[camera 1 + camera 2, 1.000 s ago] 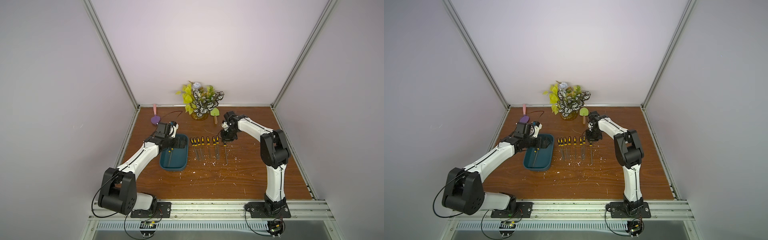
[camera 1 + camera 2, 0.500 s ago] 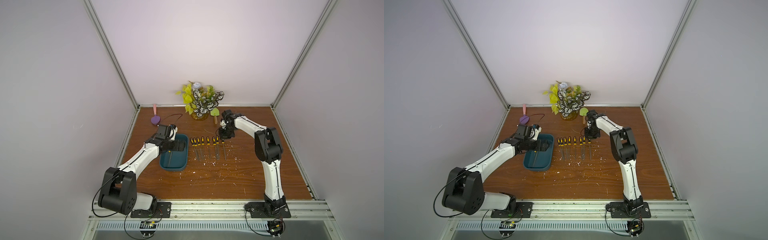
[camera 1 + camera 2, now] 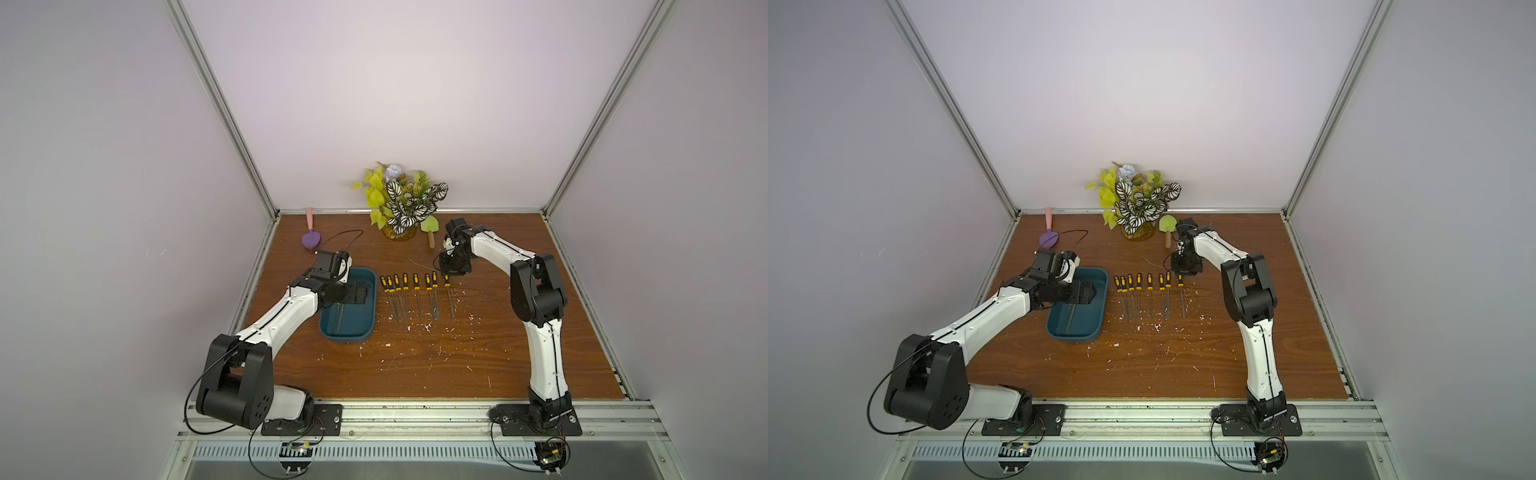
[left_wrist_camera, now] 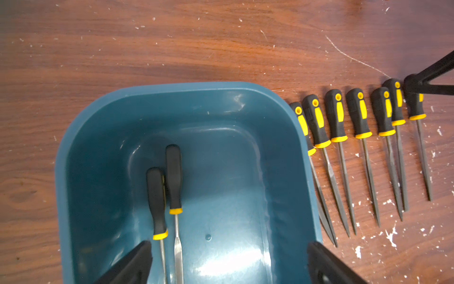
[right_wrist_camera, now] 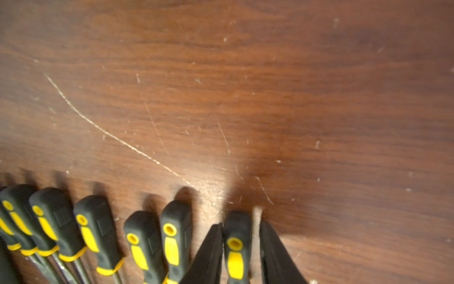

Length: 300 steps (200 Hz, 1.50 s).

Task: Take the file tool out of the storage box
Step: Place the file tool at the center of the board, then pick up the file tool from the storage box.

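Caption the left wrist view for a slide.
Open left gripper above the storage box with two files inside; more files lie in a row beside it.

Teal storage box (image 4: 186, 86), two files (image 4: 173, 177) inside (side by side)

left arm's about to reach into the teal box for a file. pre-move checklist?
1. Left gripper open: ok, fingers spread wide above the storage box.
2. File available in the box: ok, two files lie on its floor.
3. Target apart from its neighbour: not ok, their handles lie side by side, touching or nearly.
4. Right gripper not clamping the end file: ok, a gap shows beside one finger.
5. Right gripper clear of the laid-out files: not ok, its fingers straddle the end file's handle.
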{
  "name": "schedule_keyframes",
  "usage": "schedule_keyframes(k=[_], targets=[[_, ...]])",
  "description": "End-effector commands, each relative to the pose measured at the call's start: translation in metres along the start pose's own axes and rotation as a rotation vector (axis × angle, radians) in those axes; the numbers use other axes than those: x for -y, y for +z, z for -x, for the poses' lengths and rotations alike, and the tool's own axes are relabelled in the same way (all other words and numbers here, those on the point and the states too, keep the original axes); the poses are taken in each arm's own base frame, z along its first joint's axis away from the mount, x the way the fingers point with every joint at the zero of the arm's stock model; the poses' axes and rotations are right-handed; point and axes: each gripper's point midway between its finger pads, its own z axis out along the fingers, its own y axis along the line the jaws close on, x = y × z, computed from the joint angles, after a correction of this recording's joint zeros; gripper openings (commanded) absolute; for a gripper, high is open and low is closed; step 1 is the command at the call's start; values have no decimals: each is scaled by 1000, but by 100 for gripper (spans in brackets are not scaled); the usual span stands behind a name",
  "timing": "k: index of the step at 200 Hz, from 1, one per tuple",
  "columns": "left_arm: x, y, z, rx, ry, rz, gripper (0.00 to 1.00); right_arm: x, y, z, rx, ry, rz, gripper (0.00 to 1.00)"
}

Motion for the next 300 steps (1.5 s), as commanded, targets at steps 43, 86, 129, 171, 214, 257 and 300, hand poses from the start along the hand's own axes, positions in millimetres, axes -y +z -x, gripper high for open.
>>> schedule_keyframes(k=[43,86,129,171,214,257,300], targets=[[-22,4,0,-25,-19,118,87,-19,-76,35,199,17,130,36],[-24,14,6,-27,-3,148,63,-15,-95,28,248,47,204,37],[-25,30,1,-58,-8,161,44,-2,-85,10,221,71,216,37],[-28,40,-5,-81,-9,182,43,5,-78,1,204,80,214,37],[-30,48,-9,-101,-13,199,40,6,-74,-3,194,86,223,37],[-34,53,-17,-126,-12,215,38,7,-73,-5,193,87,220,37],[-40,53,-21,-132,-16,249,36,9,-71,-7,189,91,219,37]])
